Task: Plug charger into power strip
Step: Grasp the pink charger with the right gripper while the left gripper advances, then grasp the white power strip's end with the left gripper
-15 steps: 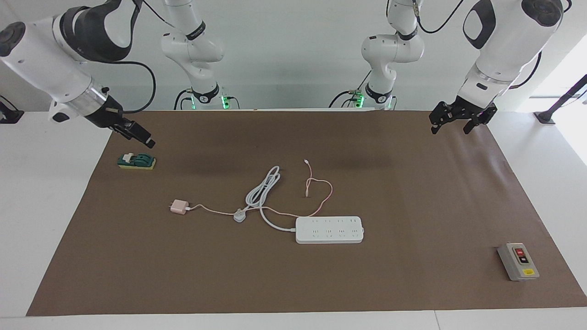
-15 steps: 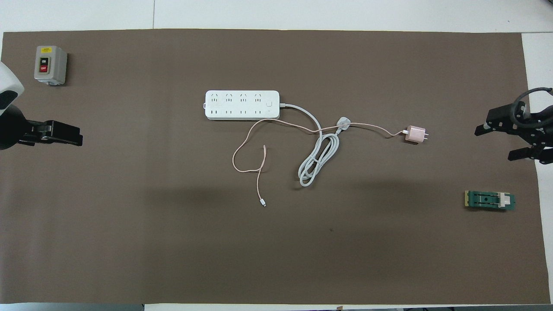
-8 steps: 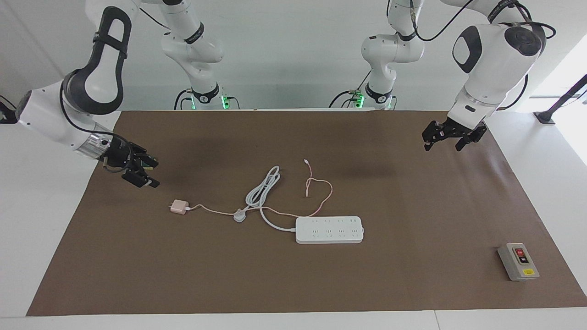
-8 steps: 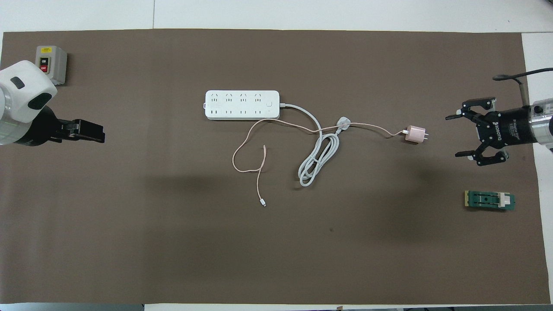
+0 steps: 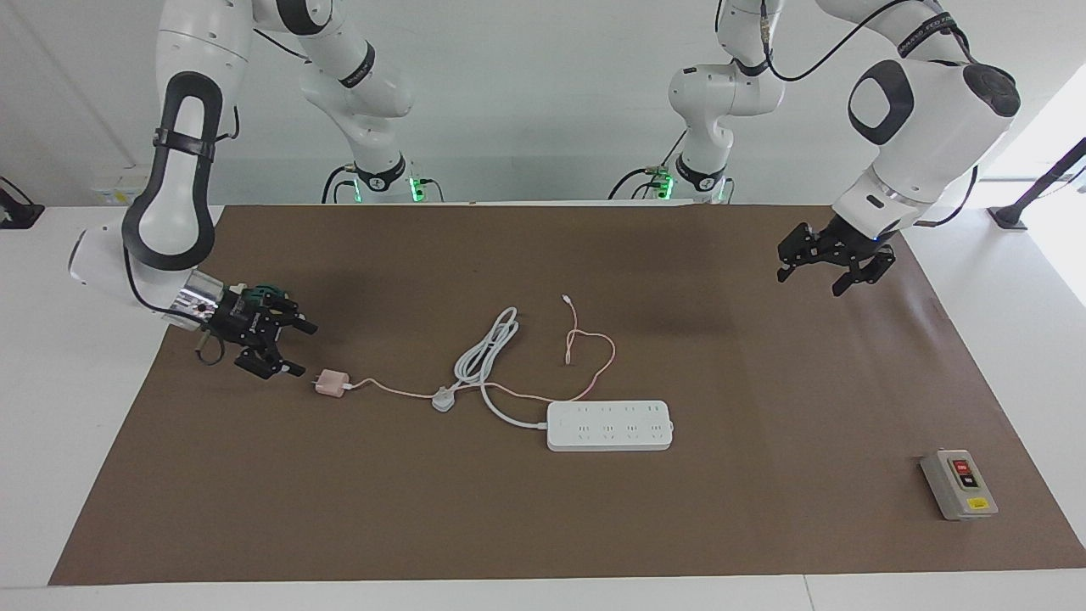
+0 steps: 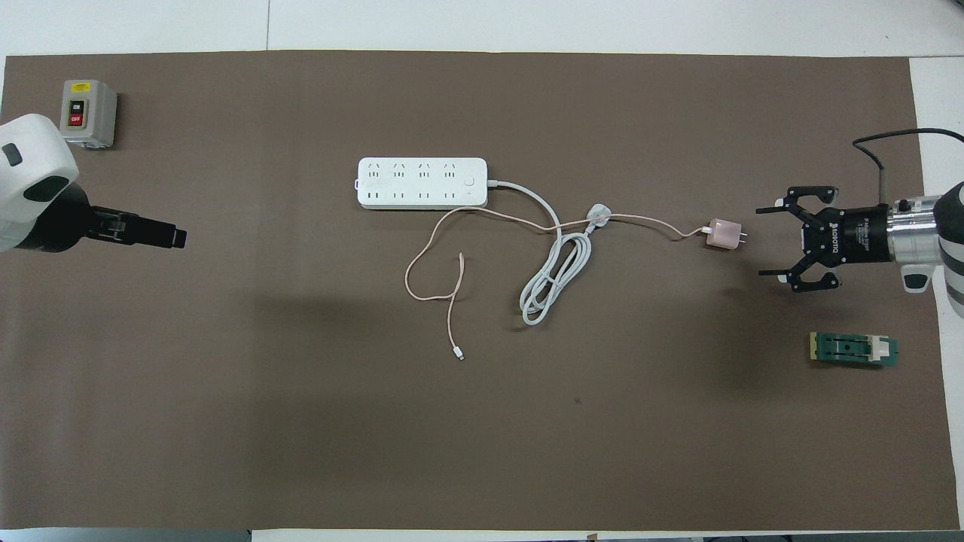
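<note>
Right end effector (image 5: pixel 297 348) hangs low over the brown mat at the right arm's end of the table (image 5: pixel 51 407), its two fingers spread wide apart and pointing toward the charger (image 5: pixel 332 383), with nothing between them. In the overhead view the same end effector (image 6: pixel 768 241) sits just beside the charger (image 6: pixel 724 235) without touching it, the open fingers level with the cube's two metal prongs, which face it.

The charger lies flat on the mat, and its thin pink cable (image 6: pixel 429 260) runs from it toward the middle of the table, passes the white three-pin plug (image 6: pixel 599 214), and loops loosely nearer to the robots than the power strip (image 6: pixel 422 183), ending in a small free connector. The power strip (image 5: pixel 609 425) lies flat near the middle of the table, sockets up, well apart from the charger. Its thick white cord (image 5: pixel 486 352) coils between the strip and the charger, ending at the white plug (image 5: pixel 443 398).

Left end effector (image 5: pixel 821 276) is raised over the mat toward the left arm's end of the table, well apart from the strip, and the facing view shows its fingers parted and empty. From above, that end effector (image 6: pixel 177 236) appears edge-on as a single dark bar.

A green clip-like block (image 6: pixel 853 349) lies near the right end effector, nearer to the robots than the charger. A grey switch box (image 5: pixel 958 484) with red and black buttons sits at the left arm's end of the table.
</note>
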Controlling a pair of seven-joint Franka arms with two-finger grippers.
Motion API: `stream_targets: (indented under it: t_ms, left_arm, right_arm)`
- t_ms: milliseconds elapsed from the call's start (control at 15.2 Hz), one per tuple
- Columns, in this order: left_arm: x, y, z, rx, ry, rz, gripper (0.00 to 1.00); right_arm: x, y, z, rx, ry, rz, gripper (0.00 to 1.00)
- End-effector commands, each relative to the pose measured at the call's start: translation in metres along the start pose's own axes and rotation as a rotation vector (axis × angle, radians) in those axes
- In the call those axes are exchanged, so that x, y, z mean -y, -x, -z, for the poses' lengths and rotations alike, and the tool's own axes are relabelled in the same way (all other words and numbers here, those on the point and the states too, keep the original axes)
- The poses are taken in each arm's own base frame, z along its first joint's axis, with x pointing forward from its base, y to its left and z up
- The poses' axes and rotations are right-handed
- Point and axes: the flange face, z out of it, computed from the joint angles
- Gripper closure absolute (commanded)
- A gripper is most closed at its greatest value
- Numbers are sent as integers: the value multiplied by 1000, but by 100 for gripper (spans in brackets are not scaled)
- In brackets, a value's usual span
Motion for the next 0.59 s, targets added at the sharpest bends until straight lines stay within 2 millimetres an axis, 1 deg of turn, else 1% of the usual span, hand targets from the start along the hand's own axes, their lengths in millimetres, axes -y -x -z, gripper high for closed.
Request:
stream_targets:
  t_ms: [0, 66, 132, 198, 330, 396, 462, 527]
  left_arm:
    - [15, 16, -24, 5, 187, 90, 0]
    - [15, 17, -39, 32, 246, 116, 0]
    - [8, 19, -47, 42, 337, 145, 0]
    - [-1, 18, -53, 61, 445, 171, 0]
    - [-10, 10, -72, 77, 709, 236, 0]
    - [-21, 6, -81, 74, 800, 240, 0]
    - [-31, 2, -85, 65, 869, 252, 0]
    - [-53, -1, -98, 72, 961, 272, 0]
  right_arm:
    - [-1, -11, -11, 30, 4, -34, 0]
    - [-3, -18, -17, 34, 11, -43, 0]
    - [-5, -23, -24, 49, 11, -42, 0]
    - [-5, -26, -27, 61, 3, -33, 0]
    - [-6, -35, -34, 56, 1, -28, 0]
    - [-4, -37, -34, 51, -19, -32, 0]
    - [-2, -35, -37, 51, -31, -30, 0]
    - [-1, -36, -38, 47, -34, -27, 0]
